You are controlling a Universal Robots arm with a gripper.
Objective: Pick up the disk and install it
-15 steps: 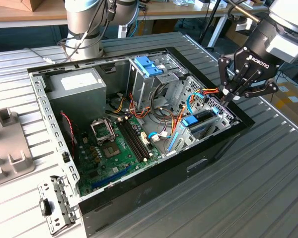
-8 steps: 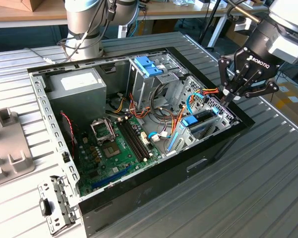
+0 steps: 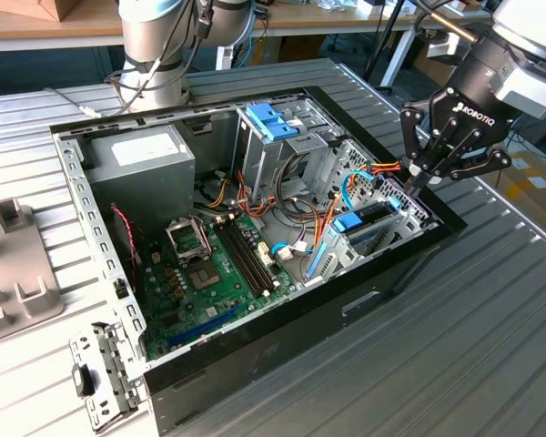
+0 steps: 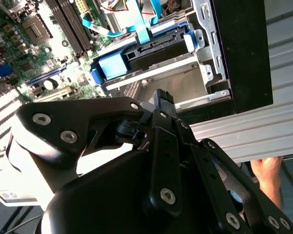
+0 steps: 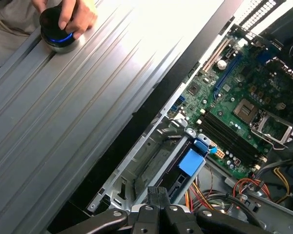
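Blue-framed disk (image 3: 371, 226) sits in a bay inside the open computer case (image 3: 441, 241), toward the exterior view's right; the fingers (image 3: 417, 175) are pressed together, empty, just above its end.

Open computer case (image 3: 255, 355) on ribbed metal table (image 3: 473, 346). Inside case: green motherboard (image 3: 196, 282) on floor, grey power-supply box (image 3: 141, 159) in corner, light-blue latch block (image 3: 271, 121) on drive cage, orange cables (image 3: 383, 167). Loose metal bracket (image 3: 100, 378) just outside case.
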